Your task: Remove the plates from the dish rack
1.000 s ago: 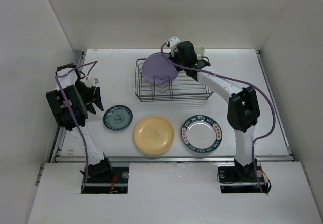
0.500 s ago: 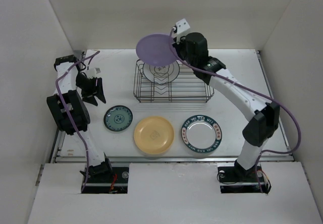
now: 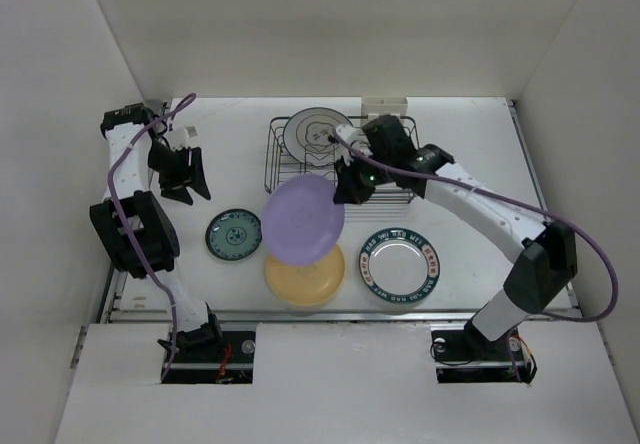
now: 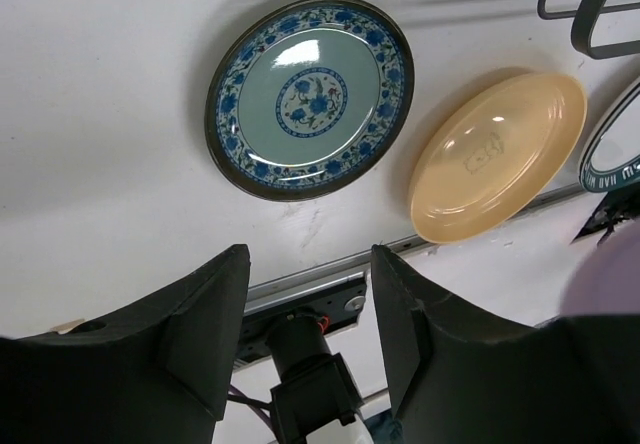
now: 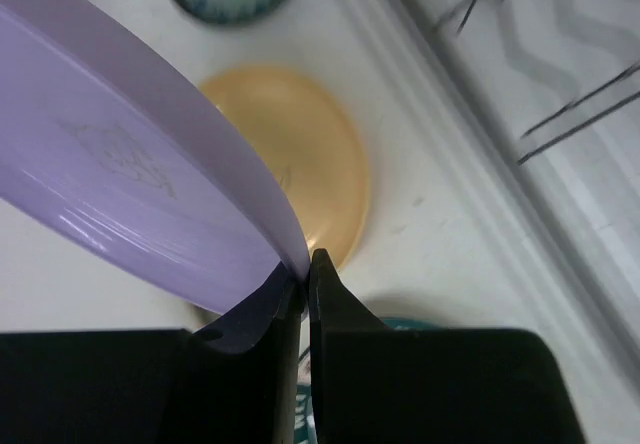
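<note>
My right gripper (image 3: 349, 190) is shut on the rim of the lavender plate (image 3: 304, 218) and holds it in the air above the yellow plate (image 3: 304, 279); the pinch shows in the right wrist view (image 5: 305, 269), with the lavender plate (image 5: 130, 174) above the yellow one (image 5: 310, 164). The dish rack (image 3: 385, 189) stands at the back and holds one white grey-patterned plate (image 3: 312, 131) upright. The teal plate (image 3: 232, 234) and the green-rimmed plate (image 3: 400, 262) lie flat on the table. My left gripper (image 3: 184, 174) is open and empty at the far left; the left wrist view (image 4: 310, 324) shows the teal plate (image 4: 310, 94) and the yellow plate (image 4: 497, 154).
A white cutlery holder (image 3: 385, 104) is clipped to the rack's far edge. White walls close in the table on three sides. A metal rail (image 3: 330, 313) runs along the near edge.
My right gripper has lifted the lavender plate out of the rack and carried it forward and down over the yellow plate. My left gripper has risen and shifted slightly toward the back.
</note>
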`<state>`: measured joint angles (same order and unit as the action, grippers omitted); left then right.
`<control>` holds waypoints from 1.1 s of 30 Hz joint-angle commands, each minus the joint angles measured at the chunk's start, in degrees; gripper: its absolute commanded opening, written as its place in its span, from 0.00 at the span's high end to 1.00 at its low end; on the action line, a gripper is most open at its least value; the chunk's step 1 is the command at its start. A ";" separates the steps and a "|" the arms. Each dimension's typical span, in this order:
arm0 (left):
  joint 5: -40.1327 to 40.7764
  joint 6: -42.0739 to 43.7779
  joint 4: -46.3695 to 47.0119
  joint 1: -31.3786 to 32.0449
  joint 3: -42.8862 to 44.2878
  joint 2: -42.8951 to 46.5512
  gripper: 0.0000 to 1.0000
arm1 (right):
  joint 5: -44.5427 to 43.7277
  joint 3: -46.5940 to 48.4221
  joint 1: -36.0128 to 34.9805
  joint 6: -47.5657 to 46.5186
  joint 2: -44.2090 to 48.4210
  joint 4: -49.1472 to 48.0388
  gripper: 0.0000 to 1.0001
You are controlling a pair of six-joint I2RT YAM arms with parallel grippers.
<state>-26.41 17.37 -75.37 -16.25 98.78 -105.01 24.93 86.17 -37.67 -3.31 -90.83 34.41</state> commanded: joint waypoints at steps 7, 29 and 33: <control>-1.97 0.12 -2.32 0.87 -2.10 4.03 0.50 | 5.58 -9.09 -2.50 8.84 -4.88 -2.42 1.00; -0.22 1.27 -3.38 0.87 -4.21 8.16 0.49 | -8.04 -2.24 -6.71 8.23 -13.24 9.44 0.47; 0.31 1.27 -3.38 1.39 -2.29 7.63 0.49 | -13.92 0.48 -6.71 7.71 -7.80 12.51 0.40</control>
<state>-26.37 17.72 -75.79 -15.42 93.78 -99.46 16.49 82.02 -44.34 5.43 -104.95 43.86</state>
